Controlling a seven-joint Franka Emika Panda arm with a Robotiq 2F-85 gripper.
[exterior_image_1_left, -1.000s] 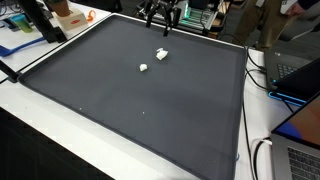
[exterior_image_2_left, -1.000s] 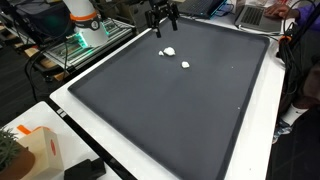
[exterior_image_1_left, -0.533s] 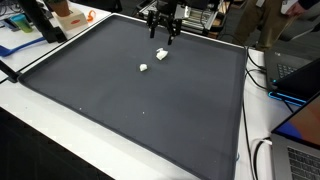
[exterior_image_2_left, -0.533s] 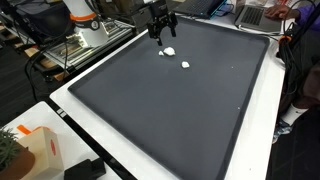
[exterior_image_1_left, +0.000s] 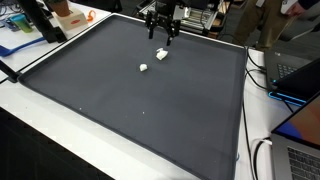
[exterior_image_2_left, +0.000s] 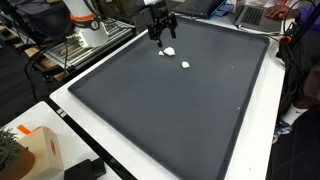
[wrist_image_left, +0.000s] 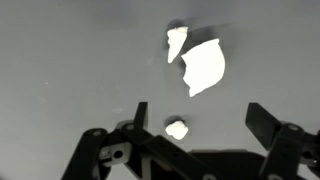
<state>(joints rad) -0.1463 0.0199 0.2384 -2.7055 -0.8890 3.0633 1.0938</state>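
Dark grey mat (exterior_image_1_left: 150, 110), white scrap (exterior_image_1_left: 161, 54) just beside the wide-open gripper (exterior_image_1_left: 162, 39).

Most of the mat (exterior_image_1_left: 150, 115) offers open passage. Near its far edge lie a large lump (exterior_image_1_left: 161, 54), a thin sliver and a small lump (exterior_image_1_left: 143, 68), below the end effector (exterior_image_1_left: 162, 40). Cables (exterior_image_1_left: 262, 72) line one side.

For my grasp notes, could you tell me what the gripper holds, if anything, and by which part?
Nothing is held: the gripper hangs, jaws open and empty, above the white scraps on the mat.
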